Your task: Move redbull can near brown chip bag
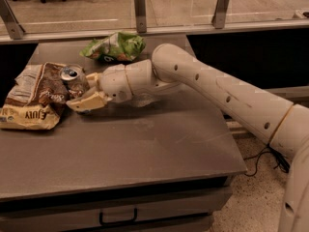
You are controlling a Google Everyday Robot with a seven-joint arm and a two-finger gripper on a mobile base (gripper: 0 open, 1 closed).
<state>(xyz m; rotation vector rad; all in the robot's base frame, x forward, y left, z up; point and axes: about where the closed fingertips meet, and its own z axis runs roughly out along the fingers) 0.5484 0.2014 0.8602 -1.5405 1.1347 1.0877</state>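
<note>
The redbull can (71, 75) stands upright with its silver top showing, touching the right edge of the brown chip bag (35, 96), which lies flat at the table's left. My gripper (83, 90) reaches in from the right and is opening around the can, with one cream finger (89, 102) in front of it and the other behind. The can's lower body is hidden by the fingers and the bag.
A green chip bag (116, 46) lies at the back of the grey table (145, 144), just behind my wrist. My white arm (222, 93) crosses the table's right half. A drawer handle (118, 219) is below the front edge. Metal posts stand behind the table.
</note>
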